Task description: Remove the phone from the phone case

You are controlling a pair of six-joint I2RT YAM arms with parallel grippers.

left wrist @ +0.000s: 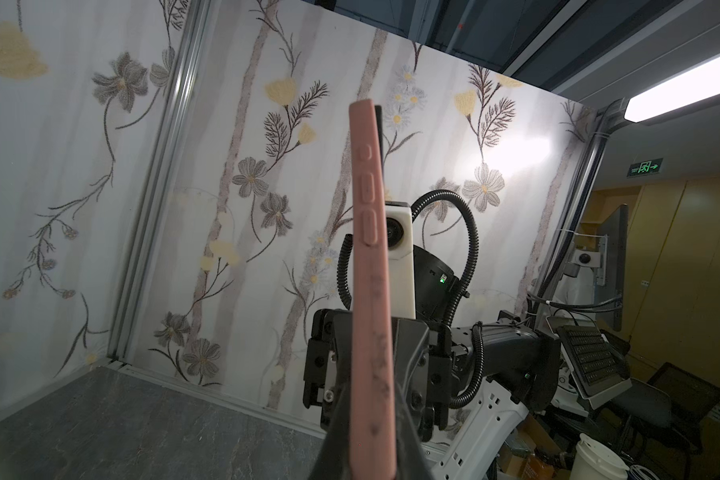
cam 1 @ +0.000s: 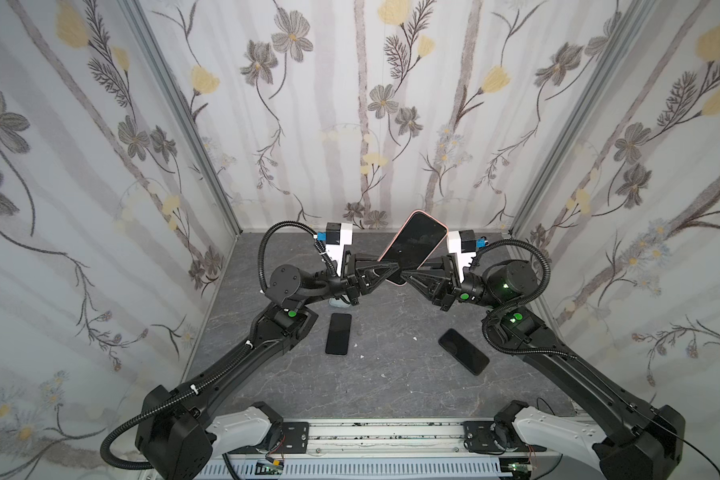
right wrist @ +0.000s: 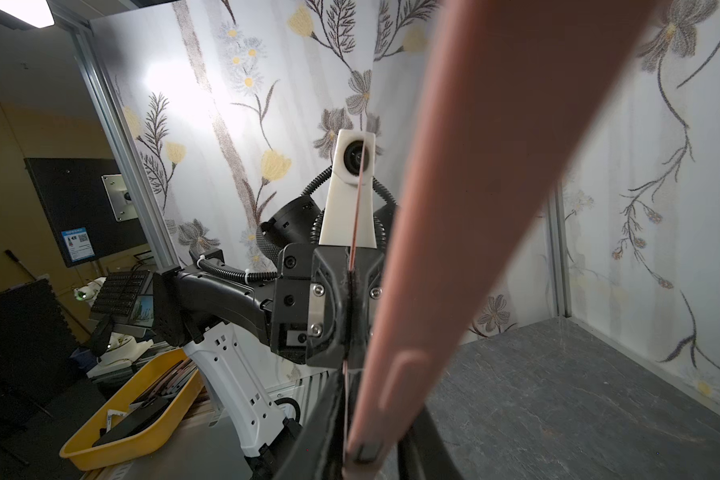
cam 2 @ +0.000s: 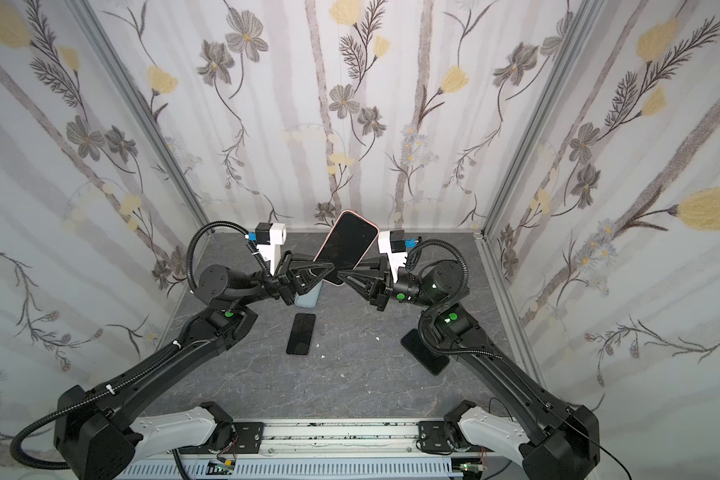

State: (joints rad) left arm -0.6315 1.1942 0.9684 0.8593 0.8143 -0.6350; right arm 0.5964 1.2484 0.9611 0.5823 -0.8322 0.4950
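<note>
1. Status: phone (cam 1: 413,245) sits inside the pink phone case (left wrist: 371,291). The pair is held aloft above the far centre of the table (cam 1: 391,386), with the top end leaning toward 1 o'clock in both top views.
2. Left gripper (cam 1: 389,268) enters from 9 o'clock and is pressed together on the case's lower edge.
3. Right gripper (cam 1: 410,275) enters from 3 o'clock and pinches the same lower end from both faces.
4. Step in hand, as I judge it: securing a two-handed hold. Separation is not yet done.
5. Next move calls for one gripper to anchor the case while I peel a corner lip off the phone, slowly, to avoid a drop.
</note>
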